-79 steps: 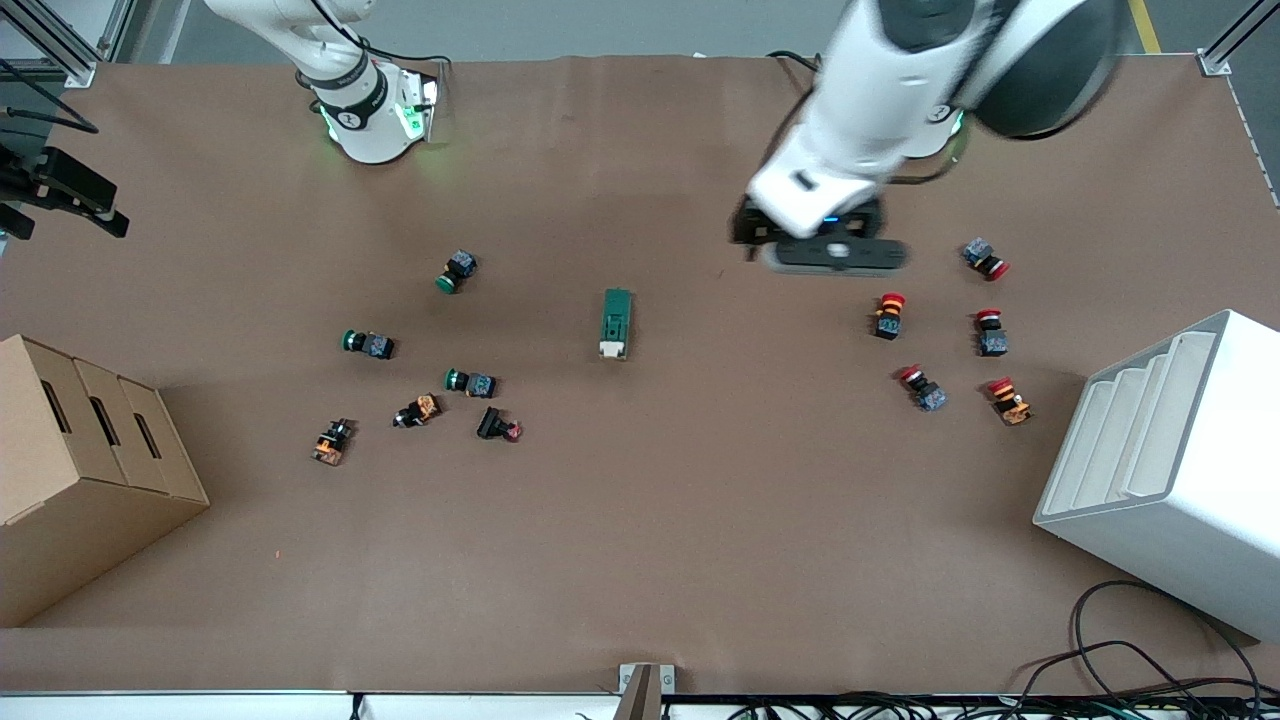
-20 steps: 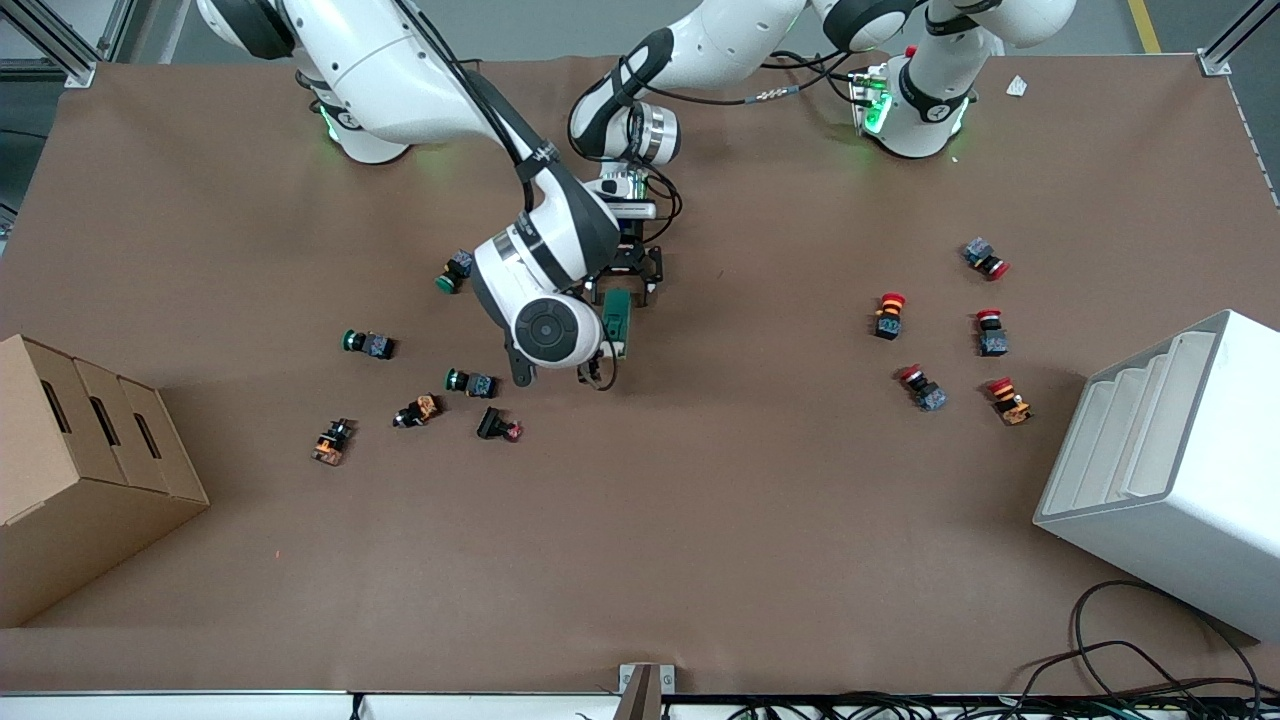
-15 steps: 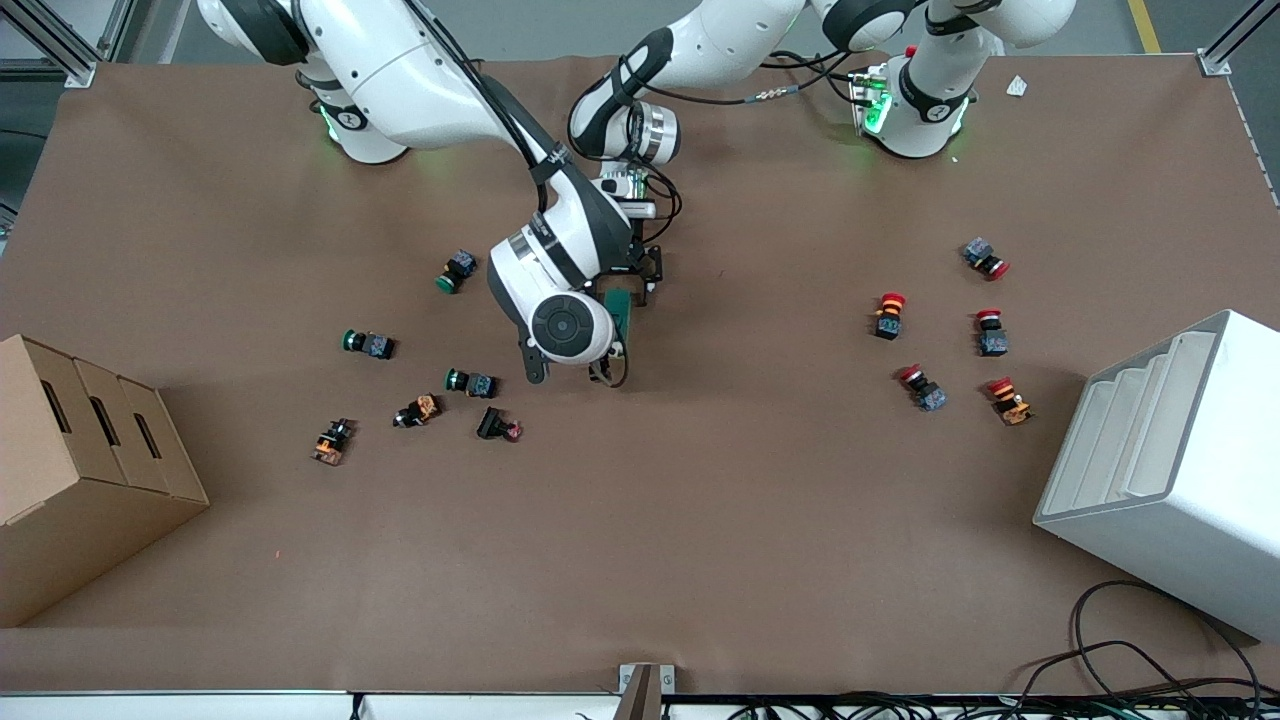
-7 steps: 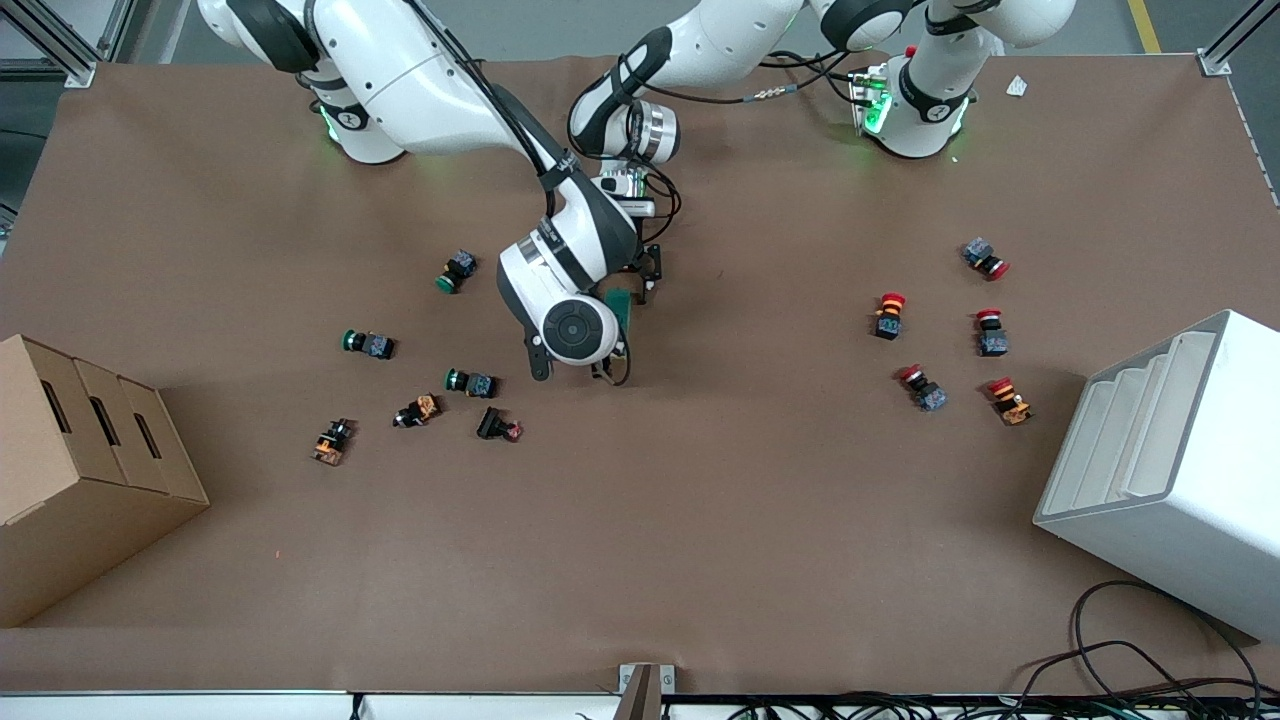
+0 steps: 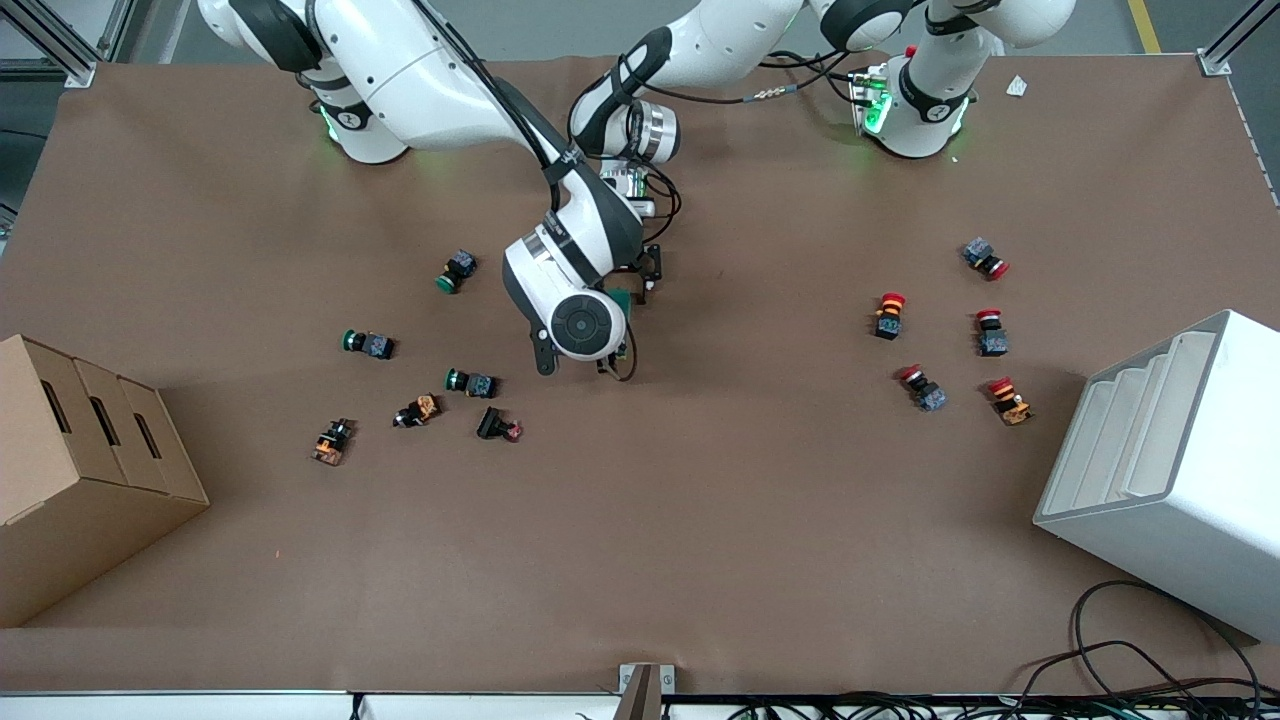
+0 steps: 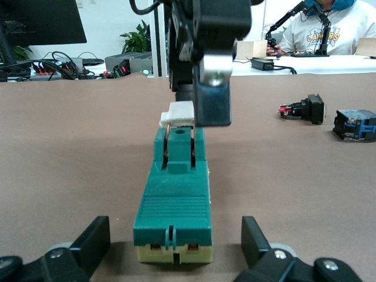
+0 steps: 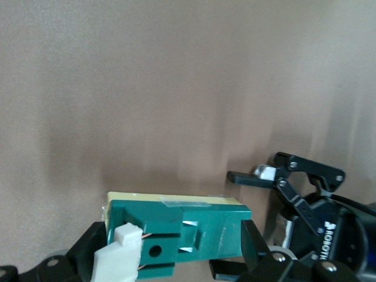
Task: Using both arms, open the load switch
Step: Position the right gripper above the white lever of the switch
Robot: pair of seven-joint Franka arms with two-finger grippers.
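High front camera; both wrist cameras close on load switch [image 6: 174,200].

The load switch [image 5: 622,300] lies mid-desk [image 5: 700,520] between two clusters of push buttons (one [image 5: 420,370] toward the right arm's end, one [image 5: 950,330] toward the left arm's). Both grippers meet at it: left gripper [image 6: 175,249] straddling one end, right gripper [image 7: 170,258] the tab end.

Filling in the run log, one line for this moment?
left gripper: jaws open, astride load switch end | right gripper: at white tab end | load switch: flat on table
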